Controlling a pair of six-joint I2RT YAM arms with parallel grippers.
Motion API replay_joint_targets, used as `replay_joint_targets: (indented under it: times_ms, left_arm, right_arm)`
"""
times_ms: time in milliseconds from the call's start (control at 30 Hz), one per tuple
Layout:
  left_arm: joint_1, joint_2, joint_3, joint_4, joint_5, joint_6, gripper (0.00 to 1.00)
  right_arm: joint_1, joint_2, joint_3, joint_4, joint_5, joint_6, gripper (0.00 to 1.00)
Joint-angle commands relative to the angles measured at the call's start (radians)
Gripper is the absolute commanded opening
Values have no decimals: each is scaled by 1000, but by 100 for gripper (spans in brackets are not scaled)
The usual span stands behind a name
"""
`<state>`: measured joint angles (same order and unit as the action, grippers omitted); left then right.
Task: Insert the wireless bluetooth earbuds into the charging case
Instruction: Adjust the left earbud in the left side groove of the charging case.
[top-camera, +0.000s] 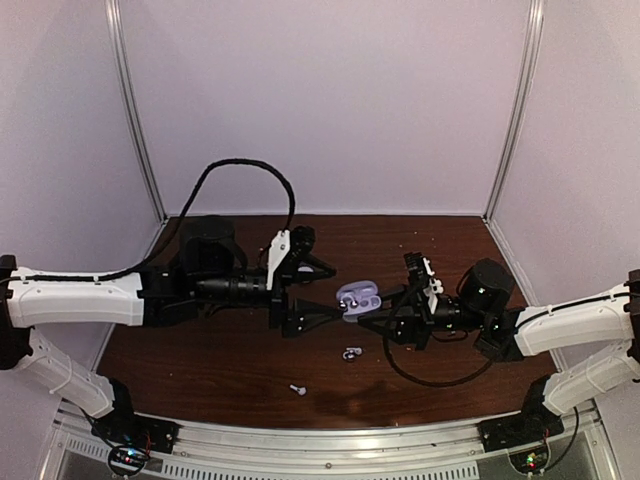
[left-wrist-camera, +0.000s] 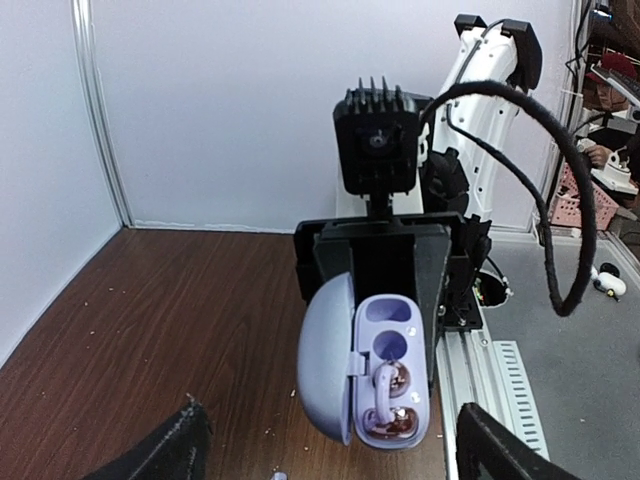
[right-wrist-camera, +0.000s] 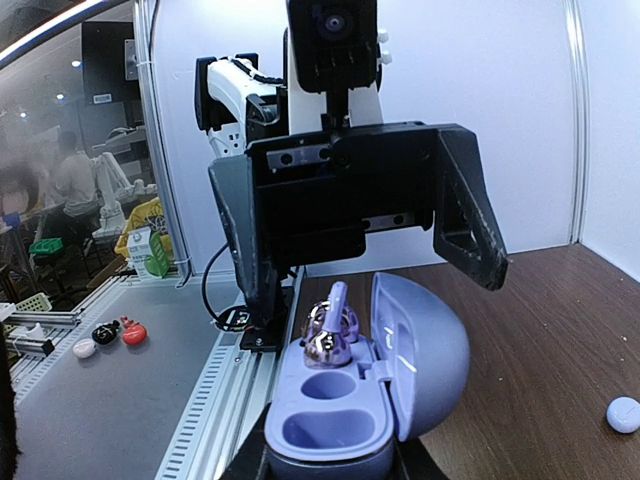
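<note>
The lavender charging case (top-camera: 358, 297) is open, its lid swung to one side. My right gripper (top-camera: 372, 312) is shut on its base, which shows low in the right wrist view (right-wrist-camera: 330, 420). One shiny earbud (right-wrist-camera: 333, 335) sits in the far slot with its stem sticking up; the other slot (right-wrist-camera: 330, 428) is empty. The left wrist view shows the same case (left-wrist-camera: 390, 370) and earbud (left-wrist-camera: 385, 395). My left gripper (top-camera: 335, 298) is open and empty, its fingers (left-wrist-camera: 500, 450) spread to either side of the case without touching it. Two loose earbuds (top-camera: 350, 352) (top-camera: 297, 389) lie on the table nearer the arm bases.
The dark wooden table (top-camera: 200, 360) has white walls at the back and sides and a metal rail (top-camera: 330, 440) along the near edge. A small whitish object (right-wrist-camera: 622, 413) lies on the table to the right of the case in the right wrist view.
</note>
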<state>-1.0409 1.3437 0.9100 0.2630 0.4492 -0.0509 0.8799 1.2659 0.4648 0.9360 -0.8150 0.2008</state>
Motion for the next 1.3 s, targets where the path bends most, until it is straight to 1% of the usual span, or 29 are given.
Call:
replay_joint_targets:
  times_ms: [0,67,100,233,333,533,633,700,933,1267]
  left_arm:
    - [-2,-59,7,4,-55,21,84]
    - [-2,-82,15,-34,-73,66,81]
    - [-2,-90,22,-61,-66,101,78]
    - [-4,-78,81,-200,4,199,60]
    - [-4,-67,95,-240,55,225,47]
    - [-7,-29,125,-258,51,227,40]
    - [-12,-3,136,-258,38,217,40]
    - [-16,13,146,-287,19,216,39]
    - [-19,29,156,-289,16,213,36]
    - [-21,44,156,-293,26,220,29]
  right_arm:
    - [7,-5,16,3,-4,-22,0]
    - [7,-4,20,-27,3,-30,0]
    - [6,-4,22,-40,5,-35,0]
    - [6,-6,30,-86,12,-56,0]
    - [7,-8,36,-118,21,-79,0]
    - [7,-14,50,-167,32,-109,0]
    - [6,-19,53,-178,33,-115,0]
    - [8,-20,56,-188,33,-120,0]
    - [10,-20,59,-195,36,-126,0]
    - [11,-18,64,-195,37,-123,0]
